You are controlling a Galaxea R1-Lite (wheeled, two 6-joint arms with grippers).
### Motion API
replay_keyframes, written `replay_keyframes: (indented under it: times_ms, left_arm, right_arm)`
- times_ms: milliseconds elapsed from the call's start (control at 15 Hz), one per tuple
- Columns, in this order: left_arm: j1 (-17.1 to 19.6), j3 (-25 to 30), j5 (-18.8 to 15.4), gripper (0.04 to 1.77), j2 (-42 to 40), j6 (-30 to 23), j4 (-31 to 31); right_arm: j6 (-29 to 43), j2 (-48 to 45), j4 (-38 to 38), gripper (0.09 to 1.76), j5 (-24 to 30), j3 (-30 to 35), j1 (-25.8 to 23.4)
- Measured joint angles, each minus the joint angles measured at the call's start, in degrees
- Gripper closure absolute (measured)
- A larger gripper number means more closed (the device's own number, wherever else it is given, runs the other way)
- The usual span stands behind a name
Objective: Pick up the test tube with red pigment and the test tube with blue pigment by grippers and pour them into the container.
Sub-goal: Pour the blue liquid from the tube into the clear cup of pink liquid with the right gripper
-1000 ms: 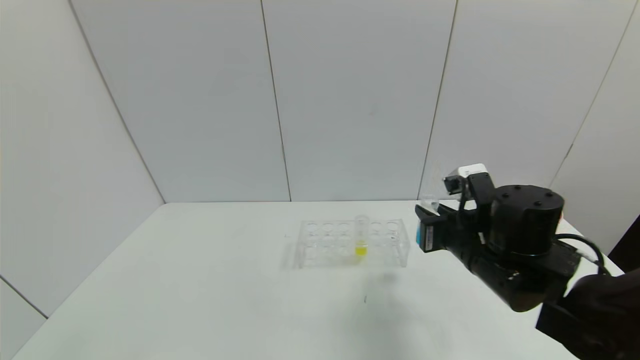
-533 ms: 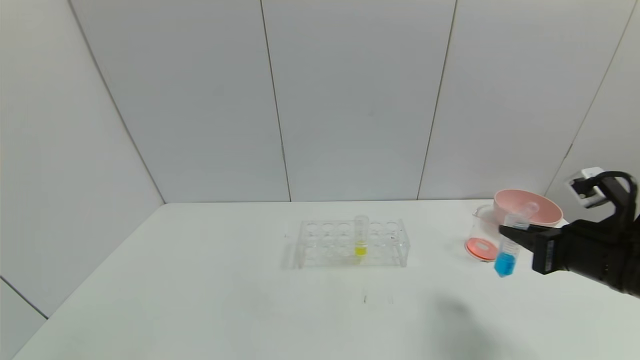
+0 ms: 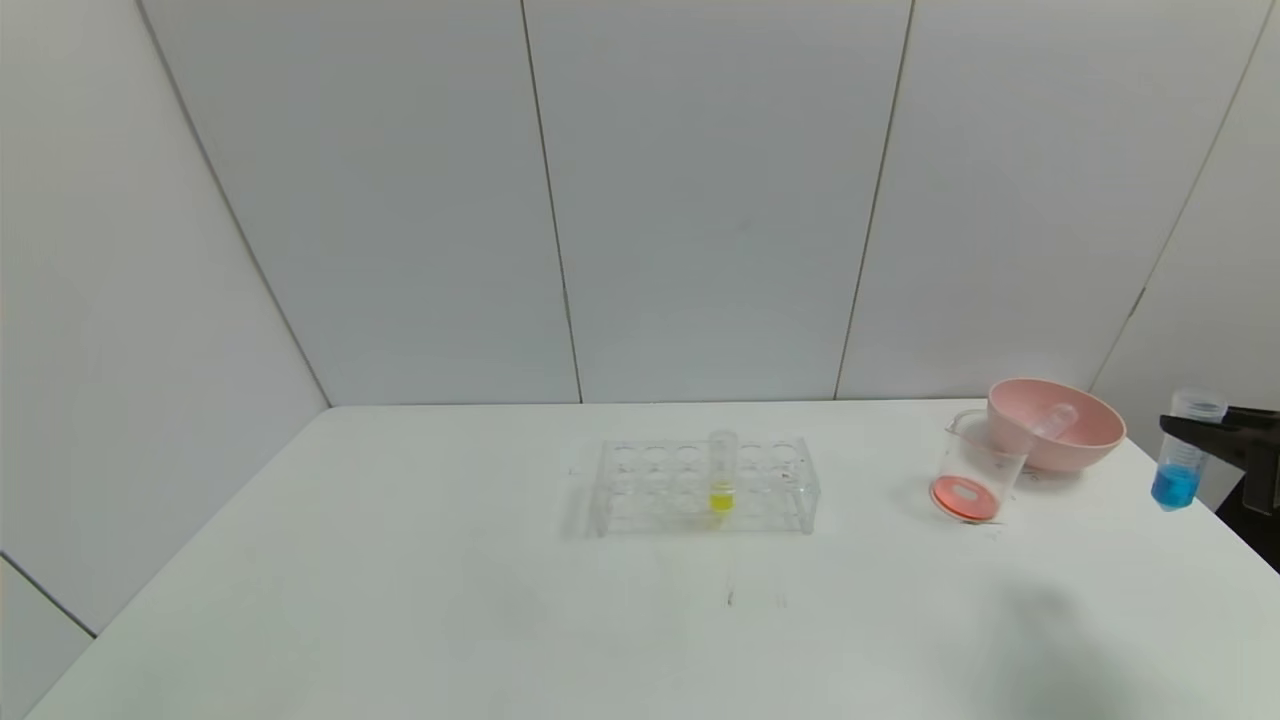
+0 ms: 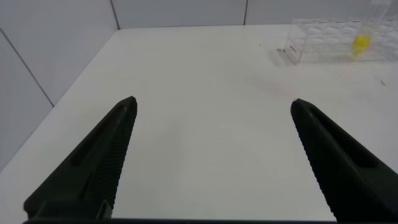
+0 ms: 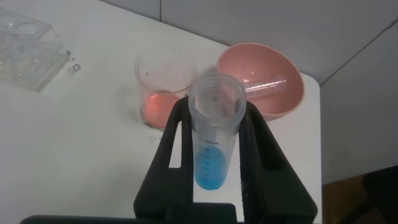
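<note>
My right gripper (image 3: 1192, 432) is at the table's far right edge, shut on the test tube with blue pigment (image 3: 1175, 487). The tube is held upright with its mouth open. In the right wrist view the tube (image 5: 214, 155) sits between the two black fingers of the gripper (image 5: 217, 111). The container (image 3: 970, 470), a clear beaker, holds red-orange liquid and stands left of the gripper; it also shows in the right wrist view (image 5: 163, 87). No tube with red liquid shows. An empty clear tube (image 3: 1047, 420) lies in the pink bowl. My left gripper (image 4: 212, 102) is open and empty over bare table.
The pink bowl (image 3: 1090, 440) stands just behind the beaker, near the table's right rear corner. A clear tube rack (image 3: 700, 485) with one yellow-liquid tube (image 3: 722, 480) stands at the table's middle. The table's right edge runs close under the right gripper.
My right gripper has swung right with the blue tube, from near the rack, past the beaker, to the table's right edge. The tube now stands upright.
</note>
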Motion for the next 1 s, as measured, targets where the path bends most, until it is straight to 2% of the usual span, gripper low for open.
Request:
replay_keyframes:
  times_ms: [267, 467, 1000]
  left_arm:
    - [0.0, 0.0, 0.0, 0.05, 0.0, 0.0, 0.0]
    - [0.0, 0.0, 0.0, 0.05, 0.0, 0.0, 0.0]
    - [0.0, 0.0, 0.0, 0.05, 0.0, 0.0, 0.0]
  right_arm:
    - [-6.9, 9.4, 0.9, 1.36, -2.3, -9.3, 1.4]
    - [-9.1, 15.4, 5.9, 1.36, -3.8, -17.3, 4.6]
    - [-28.1, 23.0, 45.3, 1.36, -4.4, -44.5, 7.4]
